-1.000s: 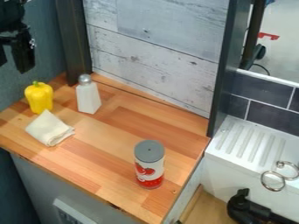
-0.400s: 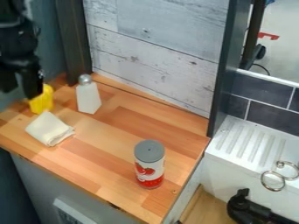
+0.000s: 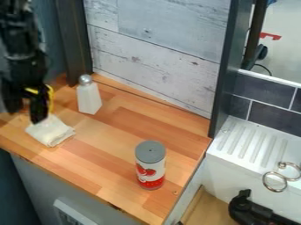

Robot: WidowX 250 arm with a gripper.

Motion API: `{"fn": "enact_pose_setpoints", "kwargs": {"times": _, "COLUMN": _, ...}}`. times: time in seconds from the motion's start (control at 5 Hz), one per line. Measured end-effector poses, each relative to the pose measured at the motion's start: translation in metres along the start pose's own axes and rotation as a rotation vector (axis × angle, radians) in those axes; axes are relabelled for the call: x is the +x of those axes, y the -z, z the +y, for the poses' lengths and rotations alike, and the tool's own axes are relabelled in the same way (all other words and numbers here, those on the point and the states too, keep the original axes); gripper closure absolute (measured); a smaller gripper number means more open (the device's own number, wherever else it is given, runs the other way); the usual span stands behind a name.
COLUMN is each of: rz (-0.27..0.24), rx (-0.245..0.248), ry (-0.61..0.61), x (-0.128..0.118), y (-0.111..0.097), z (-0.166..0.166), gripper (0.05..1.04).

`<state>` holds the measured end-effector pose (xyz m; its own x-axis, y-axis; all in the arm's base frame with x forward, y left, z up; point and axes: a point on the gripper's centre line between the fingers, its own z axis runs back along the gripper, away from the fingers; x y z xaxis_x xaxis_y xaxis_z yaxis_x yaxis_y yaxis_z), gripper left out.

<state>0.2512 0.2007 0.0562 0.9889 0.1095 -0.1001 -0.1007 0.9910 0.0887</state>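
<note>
- Currently, we see the black claw [image 3: 25, 112] at the left of the camera view, hanging point-down over the back left part of the wooden table [image 3: 108, 143].
- We can make out its two fingers standing apart, with nothing clamped between them that we can see.
- Nearest its right-hand tip in the view lies the folded, cream-coloured cloth [image 3: 52, 133], flat on the table near its left end; whether the tip touches the cloth, we cannot tell.
- We find the yellow pepper [image 3: 51, 99] just behind the claw, mostly hidden by it, with a curved strip of yellow showing beside the finger.
- To the right of the pepper, we see a white shaker [image 3: 89, 99] with a silvery top, upright near the back of the table and apart from the claw.
- Well apart from these, toward the front right corner, we have a can [image 3: 150, 165] standing upright, with a grey lid and a red and white label.
- Behind the table, we notice a whitish wood-look panel [image 3: 156, 39] between two dark uprights.
- Over on the right, we spot dark tiles [image 3: 270, 112] above a ribbed white surface [image 3: 250, 143], with metal rings [image 3: 275, 181] at its front edge.
- Below those rings, we see part of a black curved object [image 3: 241, 211].
</note>
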Motion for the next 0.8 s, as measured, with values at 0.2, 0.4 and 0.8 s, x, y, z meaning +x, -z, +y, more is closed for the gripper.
{"fn": "enact_pose_setpoints", "kwargs": {"times": 0.2, "rz": 0.001, "rx": -0.002, "ry": 0.013, "x": 0.005, "y": 0.01, "z": -0.002, "gripper": 0.083}}
{"fn": "enact_pose_setpoints", "kwargs": {"times": 0.4, "rz": 0.015, "rx": -0.011, "ry": 0.047, "x": 0.007, "y": 0.02, "z": -0.003, "gripper": 0.083}}
{"fn": "enact_pose_setpoints", "kwargs": {"times": 0.8, "rz": 0.006, "rx": -0.014, "ry": 0.061, "x": 0.018, "y": 0.034, "z": 0.0, "gripper": 0.083}}
